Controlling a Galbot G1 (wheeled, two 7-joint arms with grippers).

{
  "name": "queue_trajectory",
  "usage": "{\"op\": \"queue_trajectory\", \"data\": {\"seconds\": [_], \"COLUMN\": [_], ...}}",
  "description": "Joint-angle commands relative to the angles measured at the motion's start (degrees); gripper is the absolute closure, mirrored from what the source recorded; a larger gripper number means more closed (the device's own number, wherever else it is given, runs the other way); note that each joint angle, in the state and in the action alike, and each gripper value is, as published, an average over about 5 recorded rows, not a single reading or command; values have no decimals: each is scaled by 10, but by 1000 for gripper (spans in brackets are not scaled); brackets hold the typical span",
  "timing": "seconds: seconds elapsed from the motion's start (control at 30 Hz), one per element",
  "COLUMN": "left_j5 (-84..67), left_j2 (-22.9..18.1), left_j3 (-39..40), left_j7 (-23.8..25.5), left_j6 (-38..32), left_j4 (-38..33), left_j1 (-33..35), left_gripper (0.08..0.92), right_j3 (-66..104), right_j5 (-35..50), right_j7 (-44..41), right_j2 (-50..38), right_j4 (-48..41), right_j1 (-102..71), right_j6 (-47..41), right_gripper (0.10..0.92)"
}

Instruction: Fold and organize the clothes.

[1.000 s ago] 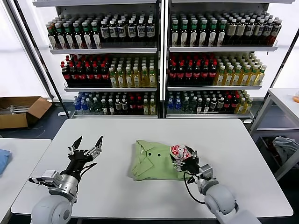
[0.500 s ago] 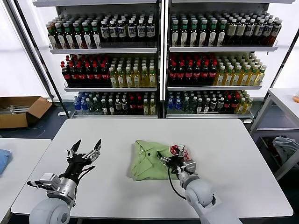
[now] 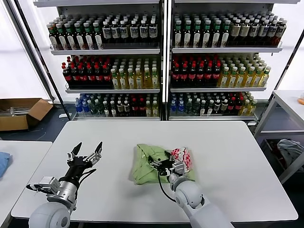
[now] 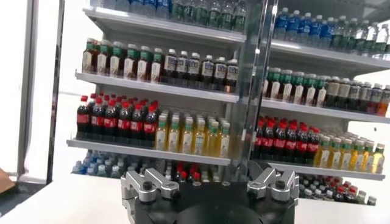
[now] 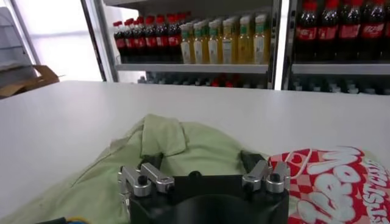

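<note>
**A:** Since a second ago, what has shifted in the head view?

**B:** Mostly the right gripper (image 3: 165, 165). It was at the right edge of the polo shirt (image 3: 151, 166), over the checkered graphic (image 3: 180, 156); it has since swung leftward and now sits over the middle of the shirt, beside the collar. The cloth looks more bunched than before, with the graphic patch pushed up at its right. The left gripper (image 3: 86, 153) has barely moved, hovering above bare tabletop well apart from the shirt.

**A:** And the jaws there?

**B:** Both spread wide, nothing between them. The shirt lies crumpled at the centre of the white table (image 3: 237, 156), in front of the bottle shelves (image 3: 164, 71).

**A:** Left wrist view?

**B:** The left gripper's fingers (image 4: 149, 184) stand apart and empty, pointing towards the bottle shelves (image 4: 183, 122). No shirt shows here.

**A:** Right wrist view?

**B:** The right gripper (image 5: 204, 167) is low over the polo shirt (image 5: 183, 149), its fingertips (image 5: 251, 161) spread and resting on or just above the green fabric; I cannot tell which. The checkered graphic (image 5: 335, 179) lies just beside one finger, the folded collar ahead. No cloth is pinched.
</note>
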Motion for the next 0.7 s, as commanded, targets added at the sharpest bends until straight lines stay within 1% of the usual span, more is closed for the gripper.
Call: {"op": "queue_trajectory", "data": {"seconds": [0.03,0.17,0.37,0.53,0.7], "left_j5": [-6,-11,-18,-25,-23], "left_j2": [1,2,11,16,8], "left_j3": [1,-2,-17,-27,-37], "left_j7": [0,1,8,15,26], "left_j6": [-1,-1,-9,-11,-12], "left_j4": [0,-1,4,-1,-16], "left_j1": [-2,-3,0,5,20], "left_gripper": [177,177,177,177,177], "right_j3": [-4,31,140,273,375], "right_j5": [-10,-11,-23,-36,-60], "right_j7": [13,8,-14,-54,-109], "right_j2": [-8,-52,-106,-92,-54], "right_j4": [73,157,252,315,336], "right_j1": [9,-17,-133,-267,-382], "right_j6": [-4,43,82,104,160], "right_gripper": [203,203,203,203,203]}}
